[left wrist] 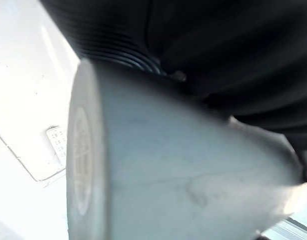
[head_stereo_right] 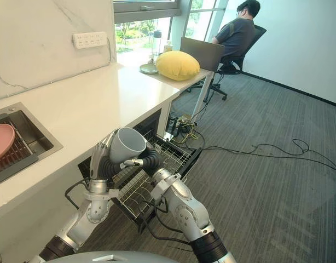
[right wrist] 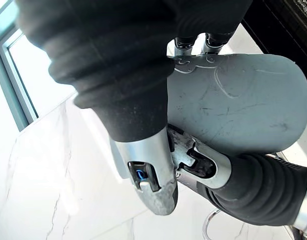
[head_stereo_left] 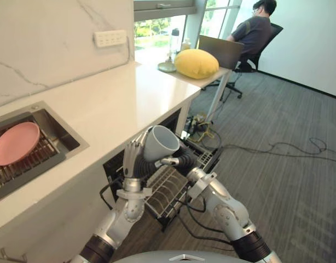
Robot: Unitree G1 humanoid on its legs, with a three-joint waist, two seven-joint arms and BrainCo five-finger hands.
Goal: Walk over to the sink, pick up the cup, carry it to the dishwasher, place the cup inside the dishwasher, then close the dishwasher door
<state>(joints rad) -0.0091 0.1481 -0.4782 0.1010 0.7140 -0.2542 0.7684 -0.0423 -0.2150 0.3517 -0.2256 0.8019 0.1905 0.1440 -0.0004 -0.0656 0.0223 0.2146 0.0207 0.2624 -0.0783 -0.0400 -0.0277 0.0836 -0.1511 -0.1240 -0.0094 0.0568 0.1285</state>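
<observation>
A grey cup (head_stereo_left: 160, 143) is held between both hands, tilted with its mouth up and to the right, just off the counter's front edge. My left hand (head_stereo_left: 133, 159) stands upright against the cup's left side, fingers curving up to the rim. My right hand (head_stereo_left: 181, 159) comes in from the lower right and wraps under the cup, fingers pressed on its wall (right wrist: 233, 100). The cup's base and side (left wrist: 183, 170) show very close in the left wrist view. Below the cup, the dishwasher's wire rack (head_stereo_left: 168, 189) is pulled out from under the counter.
A sink (head_stereo_left: 58, 137) on the left holds a pink plate (head_stereo_left: 16, 142) on a rack. The white counter (head_stereo_left: 119, 98) runs to a desk with a yellow cushion (head_stereo_left: 196, 63) and laptop (head_stereo_left: 220, 50). A person (head_stereo_left: 254, 30) sits beyond. Cables (head_stereo_left: 299, 148) lie on the carpet.
</observation>
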